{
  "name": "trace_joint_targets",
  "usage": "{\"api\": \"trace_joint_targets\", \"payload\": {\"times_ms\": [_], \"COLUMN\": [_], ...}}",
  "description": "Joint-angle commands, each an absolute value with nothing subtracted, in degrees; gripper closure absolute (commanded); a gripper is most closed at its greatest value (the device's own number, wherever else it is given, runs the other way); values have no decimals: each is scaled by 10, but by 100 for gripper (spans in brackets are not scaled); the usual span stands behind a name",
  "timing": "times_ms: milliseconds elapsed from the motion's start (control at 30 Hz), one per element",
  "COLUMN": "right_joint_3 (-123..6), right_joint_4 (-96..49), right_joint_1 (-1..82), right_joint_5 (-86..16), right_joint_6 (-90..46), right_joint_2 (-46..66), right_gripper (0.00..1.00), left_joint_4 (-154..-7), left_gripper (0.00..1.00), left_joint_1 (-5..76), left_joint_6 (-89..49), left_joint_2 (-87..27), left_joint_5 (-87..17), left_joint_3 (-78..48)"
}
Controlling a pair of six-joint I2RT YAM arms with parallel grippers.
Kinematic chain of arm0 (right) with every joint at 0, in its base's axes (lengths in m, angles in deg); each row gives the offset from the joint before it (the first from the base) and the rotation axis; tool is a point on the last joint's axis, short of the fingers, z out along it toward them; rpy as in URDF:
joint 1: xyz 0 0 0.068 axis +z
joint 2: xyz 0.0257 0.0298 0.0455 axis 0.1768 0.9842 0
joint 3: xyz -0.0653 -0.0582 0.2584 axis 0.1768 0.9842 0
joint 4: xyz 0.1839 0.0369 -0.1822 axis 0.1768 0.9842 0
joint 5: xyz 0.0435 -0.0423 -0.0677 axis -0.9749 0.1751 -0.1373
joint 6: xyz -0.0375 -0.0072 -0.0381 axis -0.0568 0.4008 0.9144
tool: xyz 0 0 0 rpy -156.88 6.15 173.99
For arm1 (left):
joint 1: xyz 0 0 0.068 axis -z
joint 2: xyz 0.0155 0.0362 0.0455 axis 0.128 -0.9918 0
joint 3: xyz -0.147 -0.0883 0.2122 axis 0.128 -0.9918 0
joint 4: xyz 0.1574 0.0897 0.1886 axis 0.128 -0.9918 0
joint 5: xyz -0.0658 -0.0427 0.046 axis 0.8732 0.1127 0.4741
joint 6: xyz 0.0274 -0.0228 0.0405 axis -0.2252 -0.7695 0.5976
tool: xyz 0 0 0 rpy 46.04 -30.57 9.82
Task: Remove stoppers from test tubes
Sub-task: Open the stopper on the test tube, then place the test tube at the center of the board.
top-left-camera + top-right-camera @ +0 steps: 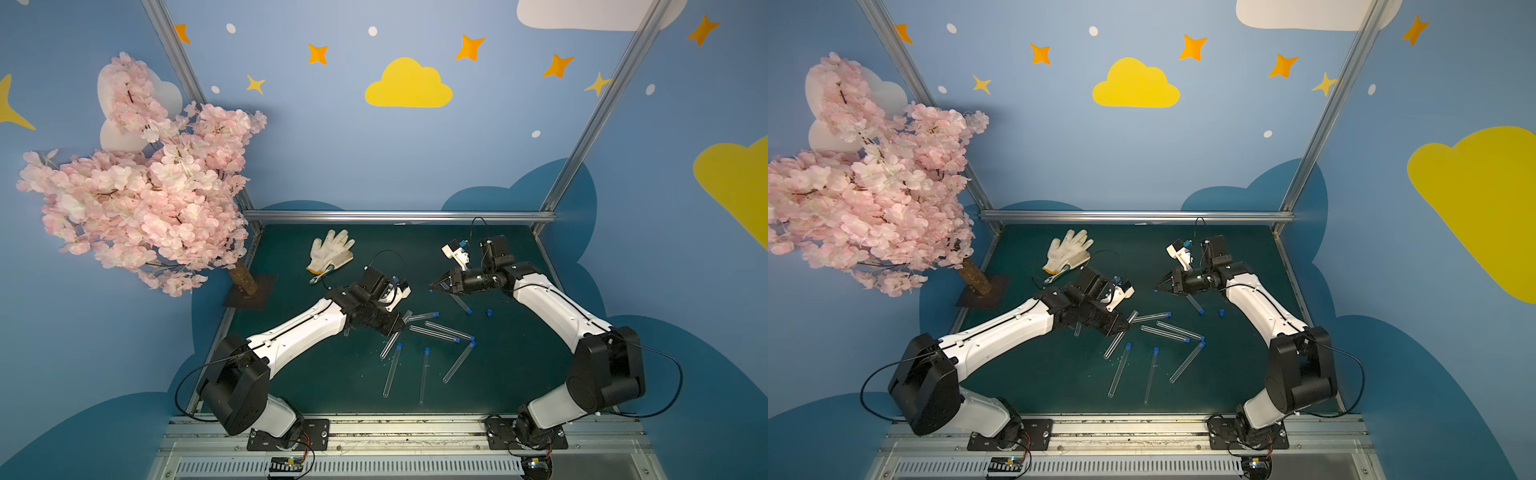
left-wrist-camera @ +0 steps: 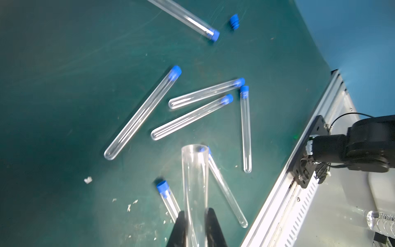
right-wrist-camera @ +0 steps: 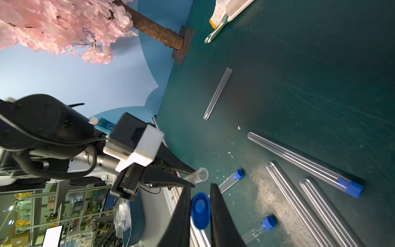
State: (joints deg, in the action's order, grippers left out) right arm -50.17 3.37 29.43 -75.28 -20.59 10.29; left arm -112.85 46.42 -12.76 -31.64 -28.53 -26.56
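Note:
My left gripper (image 2: 195, 211) is shut on a clear test tube (image 2: 195, 171) whose open mouth has no stopper; in a top view this gripper (image 1: 398, 328) sits at the mat's middle. My right gripper (image 3: 200, 185) is shut on a bright-blue stopper (image 3: 200, 210), held apart from that tube's mouth (image 3: 201, 174); in a top view it (image 1: 432, 289) hovers further back. Several stoppered test tubes (image 1: 441, 332) lie scattered on the green mat (image 1: 332, 374). One loose stopper (image 1: 489, 311) lies to the right. A bare tube (image 3: 218, 93) lies near the left arm.
A white glove (image 1: 330, 251) and a green-handled tool (image 1: 322, 277) lie at the back left. A pink blossom tree (image 1: 145, 178) stands on a dark base (image 1: 249, 291) at the left edge. A metal rail (image 1: 395, 424) runs along the front. Small white crumbs (image 2: 88, 180) dot the mat.

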Motion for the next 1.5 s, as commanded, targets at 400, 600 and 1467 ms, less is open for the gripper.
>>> {"api": "trace_joint_targets", "payload": {"times_ms": [400, 600, 1467], "right_joint_3": [-576, -582, -577], "right_joint_4": [212, 239, 244], "right_joint_1": [293, 289, 260], "right_joint_5": [-635, -612, -602], "right_joint_6": [-98, -87, -97], "right_joint_2": [116, 120, 120], "right_gripper": [100, 100, 100], "left_joint_4": [-1229, -1275, -1303], "left_gripper": [92, 93, 87], "left_joint_1": [423, 393, 368], "left_joint_6": [-210, -263, -299], "left_joint_2": [-363, -458, -650], "left_joint_5": [-481, -537, -597], "left_joint_3": [-216, -150, -42]}}
